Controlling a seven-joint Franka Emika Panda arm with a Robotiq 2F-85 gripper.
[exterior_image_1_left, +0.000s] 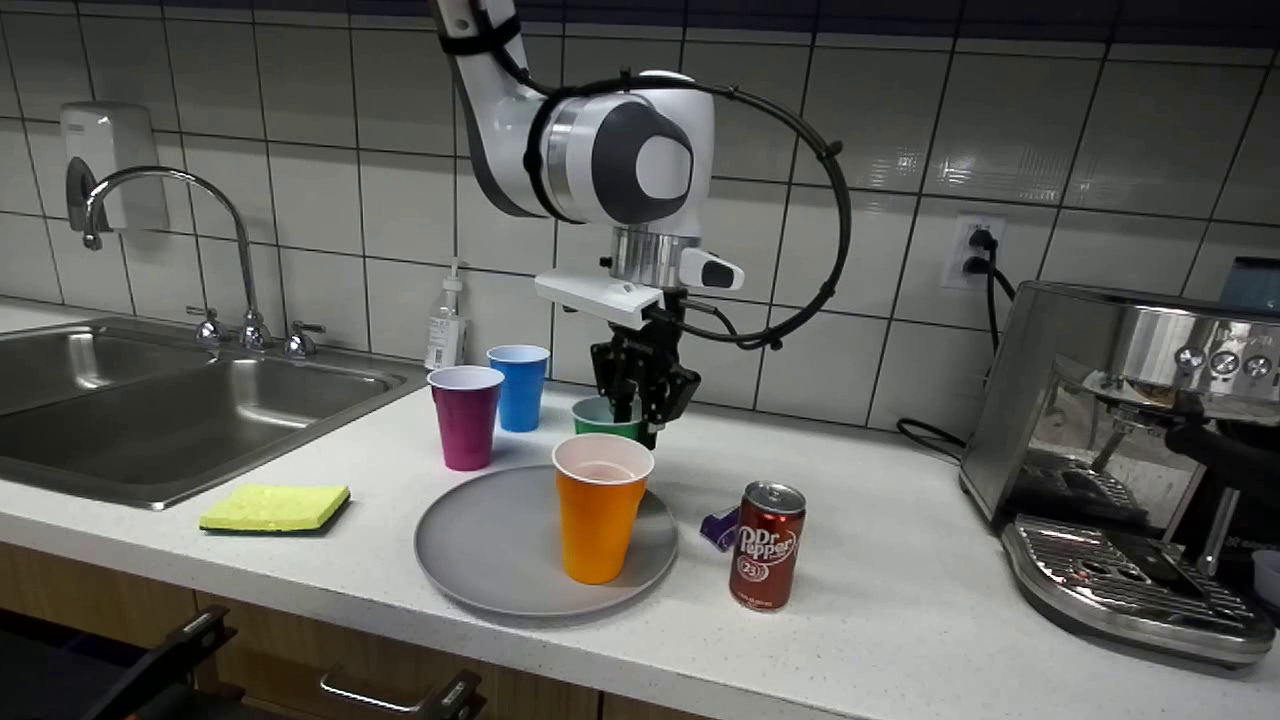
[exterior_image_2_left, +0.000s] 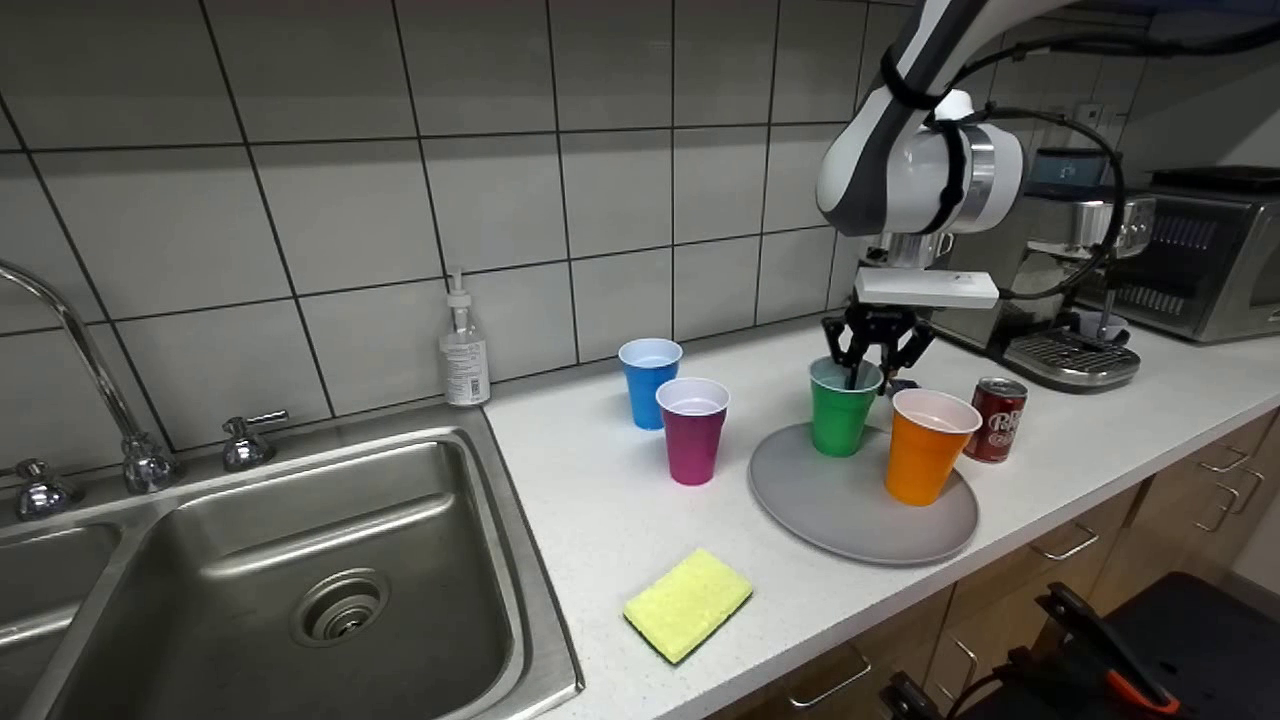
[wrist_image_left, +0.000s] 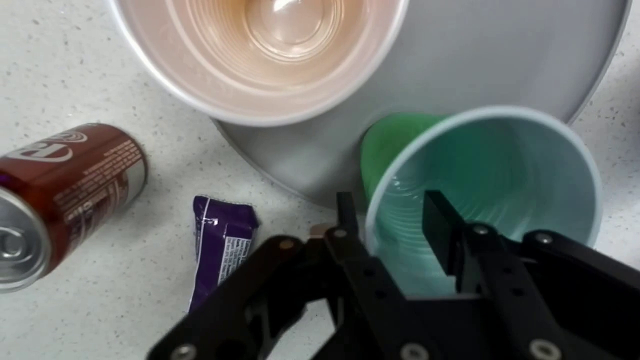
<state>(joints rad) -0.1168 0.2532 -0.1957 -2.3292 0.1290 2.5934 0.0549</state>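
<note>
Running along the tiled wall (exterior_image_1_left: 880, 120), the table (exterior_image_1_left: 900, 630) is carrying everything here, with the metal sink (exterior_image_2_left: 420, 560) lying at one end and the coffee machine (exterior_image_1_left: 1150, 350) standing toward the other. The robot arm (exterior_image_1_left: 620, 150) is reaching down over the middle. Below it, the grey plate (exterior_image_1_left: 480, 545) is lying flat and supporting two cups. The tool (wrist_image_left: 391, 207) is pointing down at the green cup (exterior_image_2_left: 840, 420), its jaws standing apart and straddling the rim: one finger (wrist_image_left: 440, 225) is dipping inside, the other is sitting just outside, though whether that outer one is touching the wall I cannot tell. The green cup is standing upright near the plate's edge, with the orange cup (exterior_image_1_left: 600, 520) just beside it.

The step in hand is looking like rim work on the green cup, either taking hold or letting go; the next move is calling for a straight vertical path, since drifting sideways would be risking a tip.

Off the plate, the magenta cup (exterior_image_1_left: 466, 425) and blue cup (exterior_image_1_left: 520, 395) are standing together, while the yellow sponge (exterior_image_1_left: 275, 507), red can (exterior_image_1_left: 767, 550) and purple wrapper (wrist_image_left: 225, 250) are resting nearby.
</note>
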